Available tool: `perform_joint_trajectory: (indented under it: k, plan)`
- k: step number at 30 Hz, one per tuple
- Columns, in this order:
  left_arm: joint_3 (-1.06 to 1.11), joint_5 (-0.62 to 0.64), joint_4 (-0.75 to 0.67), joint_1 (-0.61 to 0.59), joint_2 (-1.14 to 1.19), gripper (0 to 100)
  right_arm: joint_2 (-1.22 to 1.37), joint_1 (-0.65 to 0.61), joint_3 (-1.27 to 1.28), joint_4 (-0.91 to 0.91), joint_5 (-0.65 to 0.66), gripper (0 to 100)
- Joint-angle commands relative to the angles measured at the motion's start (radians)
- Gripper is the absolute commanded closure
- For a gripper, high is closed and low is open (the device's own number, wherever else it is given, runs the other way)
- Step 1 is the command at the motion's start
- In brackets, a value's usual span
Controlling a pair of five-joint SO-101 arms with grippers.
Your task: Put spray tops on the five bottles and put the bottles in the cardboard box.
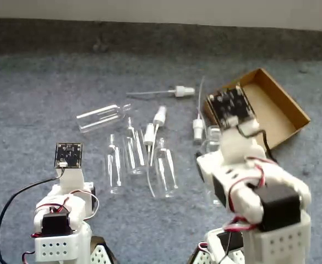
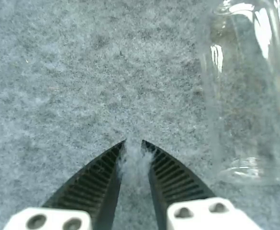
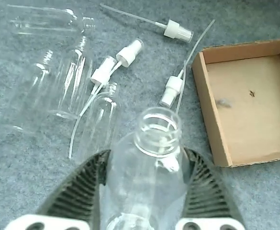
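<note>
Bearings: clock face laid over the high view, 12 o'clock at the far edge of the grey mat (image 1: 39,82).
Bottles, count: five, all clear, all with open necks.
Bottles, loose: four lie on their sides on the mat: bottle A (image 1: 97,118), bottle B (image 1: 114,162), bottle C (image 1: 133,149) and bottle D (image 1: 163,169).
Bottles, fifth: the held bottle (image 3: 147,182) is in the right arm's grasp.
Spray tops, count: four seen, white with thin dip tubes, all loose on the mat: top 1 (image 1: 181,91), top 2 (image 1: 159,114), top 3 (image 1: 148,133) and top 4 (image 1: 198,129).
Cardboard box, count: one (image 1: 271,110), its open side up.
Right gripper (image 3: 147,153): clamped on the held bottle, one finger on each side of the body, with the neck pointing roughly to 12 o'clock. The bottle is clear of the mat.
Box vs right gripper: at 2 o'clock, near, not touching.
Top 4 vs right gripper: at 11 o'clock, just beside the held bottle's neck.
Bottle D vs right gripper: at 8 o'clock, apart.
Left gripper (image 2: 133,143): fingers drawn almost together, with only a thin slit of mat showing between the tips.
Bottle B vs left gripper: at 3 o'clock, just beside, not touching.
</note>
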Motion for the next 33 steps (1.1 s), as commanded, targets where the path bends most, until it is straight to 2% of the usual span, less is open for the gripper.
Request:
perform_joint_trajectory:
  k: [1,4,8,11,15,21,24,28,31,33]
  plan:
    - [0.021,-0.255,-0.066,-0.016,-0.013,99,-0.194,0.016,0.173,-0.101,-0.003,92.4]
    - [0.013,-0.52,-0.114,-0.013,-0.013,99,-0.34,0.016,0.349,-0.165,-0.003,92.4]
    - [-0.015,-0.66,-0.153,-0.018,-0.013,99,-0.524,0.016,0.558,-0.254,-0.003,92.4]
    - [-0.07,-0.66,-0.149,-0.013,-0.013,99,-0.642,0.018,0.657,-0.302,0.014,92.4]
    - [-0.203,-0.661,-0.126,-0.012,-0.012,99,-0.748,0.024,0.719,-0.311,0.115,92.4]
    - [-0.404,-0.663,-0.098,-0.01,0.012,99,-0.773,0.274,0.759,-0.452,0.117,92.4]
    - [-0.481,-0.712,-0.084,-0.008,0.139,99,-0.777,0.355,0.835,-0.533,0.115,92.4]
    - [-0.608,-0.761,-0.112,0.001,0.384,99,-0.782,0.381,0.966,-0.616,0.115,92.4]
    - [-0.733,-0.767,-0.104,0.07,0.567,99,-0.782,0.381,1.043,-0.677,0.097,92.4]
    - [-0.814,-0.767,-0.089,0.125,0.684,99,-0.782,0.381,1.075,-0.707,0.018,92.4]
